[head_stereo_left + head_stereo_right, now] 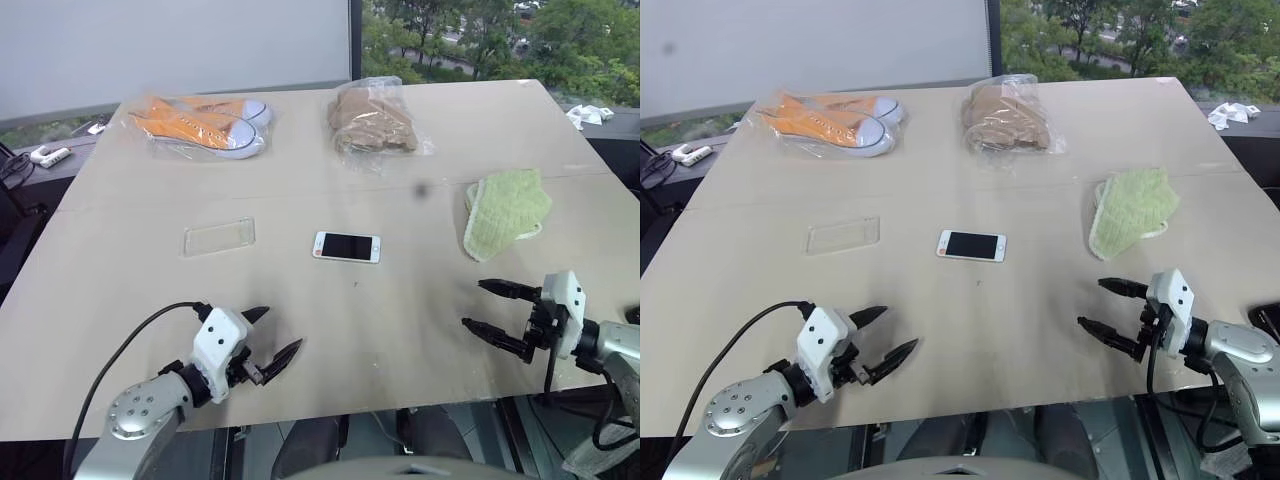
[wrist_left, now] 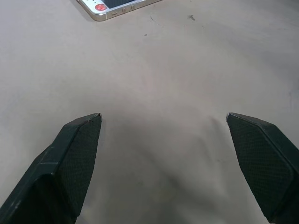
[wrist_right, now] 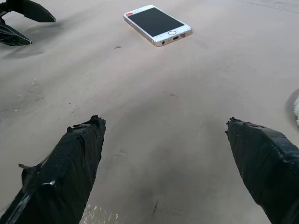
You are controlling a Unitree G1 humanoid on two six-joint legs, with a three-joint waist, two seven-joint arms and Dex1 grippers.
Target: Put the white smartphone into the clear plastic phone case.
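The white smartphone (image 1: 347, 246) lies flat, screen up, in the middle of the table; it also shows in the right wrist view (image 3: 157, 24) and partly in the left wrist view (image 2: 117, 5). To its left lies the clear plastic phone case (image 1: 219, 237), flat and empty. My left gripper (image 1: 274, 338) hovers open near the table's front edge, left of the phone. My right gripper (image 1: 480, 305) stands open at the front right, nothing between its fingers. Both grippers are well short of the phone.
At the back of the table are orange shoes (image 1: 200, 122) in a clear bag and a brown item (image 1: 371, 122) in a bag. A green cloth (image 1: 505, 210) lies right of the phone. The table's front edge (image 1: 330, 415) runs just behind the grippers.
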